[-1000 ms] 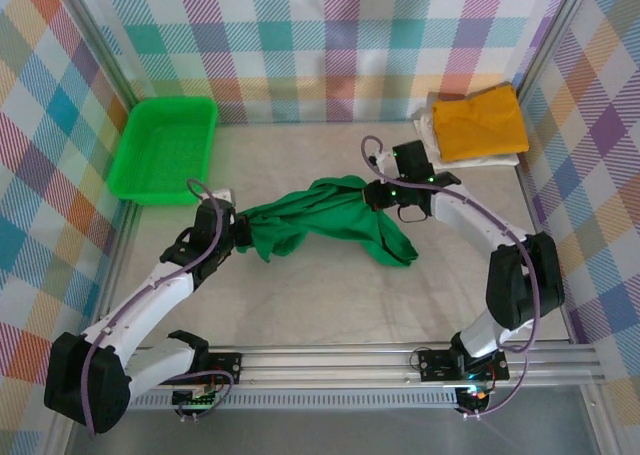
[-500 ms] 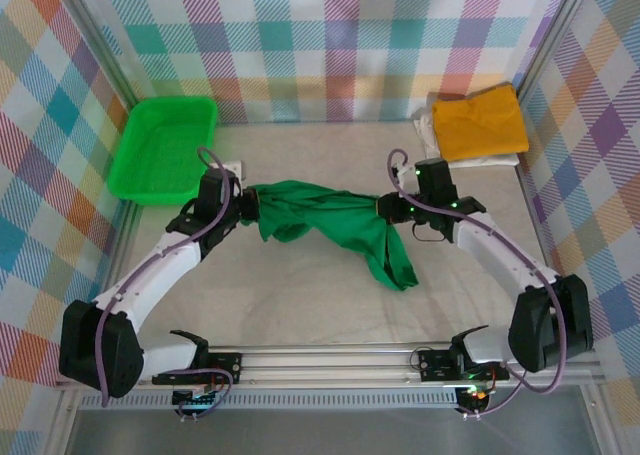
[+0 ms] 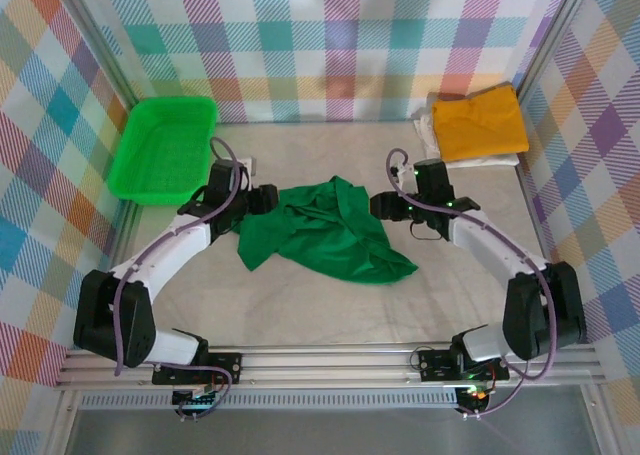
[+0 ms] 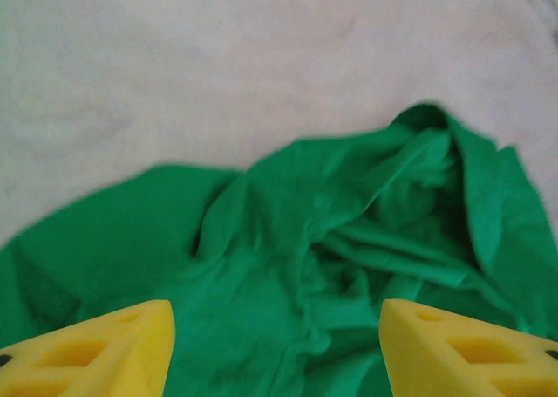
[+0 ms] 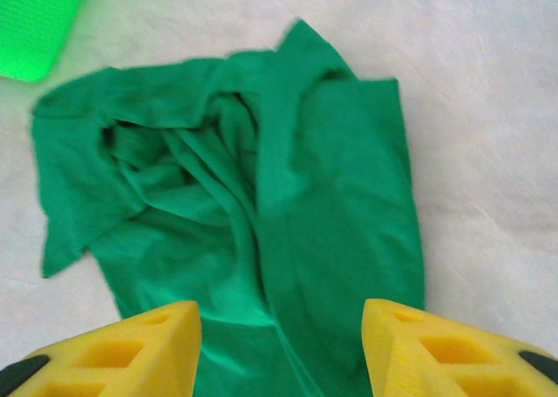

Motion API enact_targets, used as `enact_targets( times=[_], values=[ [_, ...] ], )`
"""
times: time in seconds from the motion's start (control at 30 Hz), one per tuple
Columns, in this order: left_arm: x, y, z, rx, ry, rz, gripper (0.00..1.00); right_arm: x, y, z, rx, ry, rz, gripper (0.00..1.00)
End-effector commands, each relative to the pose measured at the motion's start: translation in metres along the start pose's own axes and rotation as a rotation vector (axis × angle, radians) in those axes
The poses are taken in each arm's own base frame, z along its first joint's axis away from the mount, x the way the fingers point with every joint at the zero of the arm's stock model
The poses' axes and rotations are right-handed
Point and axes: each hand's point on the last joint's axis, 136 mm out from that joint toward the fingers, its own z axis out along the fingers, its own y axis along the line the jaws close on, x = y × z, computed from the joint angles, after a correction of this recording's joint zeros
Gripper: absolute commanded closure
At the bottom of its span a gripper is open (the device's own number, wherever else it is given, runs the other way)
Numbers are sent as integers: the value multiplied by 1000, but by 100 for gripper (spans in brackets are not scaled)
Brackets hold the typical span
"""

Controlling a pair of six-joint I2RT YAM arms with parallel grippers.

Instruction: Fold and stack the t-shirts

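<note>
My left gripper and right gripper both stand wide, holding nothing. The soft dark green cloth t-shirt lies crumpled between them, mid worktop. The folded mustard yellow t-shirt sits on the white t-shirt in the far right corner.

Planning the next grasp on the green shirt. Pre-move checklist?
1. Left gripper open, holding nothing: ok.
2. Right gripper open, holding nothing: ok.
3. Green t-shirt spread flat: not ok, bunched and creased.
4. Green t-shirt apart from yellow t-shirt: ok.
5. Yellow t-shirt folded atop white t-shirt, back right: ok.
6. Sleeves and hem findable: cannot tell.
</note>
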Motion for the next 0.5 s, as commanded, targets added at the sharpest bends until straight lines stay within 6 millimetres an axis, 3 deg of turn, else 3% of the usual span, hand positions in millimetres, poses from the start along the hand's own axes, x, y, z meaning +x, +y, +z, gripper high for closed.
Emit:
enact_targets(
  times=[0.0,0.07,0.27,0.47],
  values=[
    [32,14,9,-29,100,-40,34,14,-14,14,31,53,54,43],
    [41,17,15,-36,127,-44,33,16,-2,23,-35,71,32,40],
    [54,20,38,-38,185,-41,29,7,14,62,106,145,-75,39],
    [76,22,60,-43,218,-37,31,-3,12,115,264,191,-110,37]
  ],
)
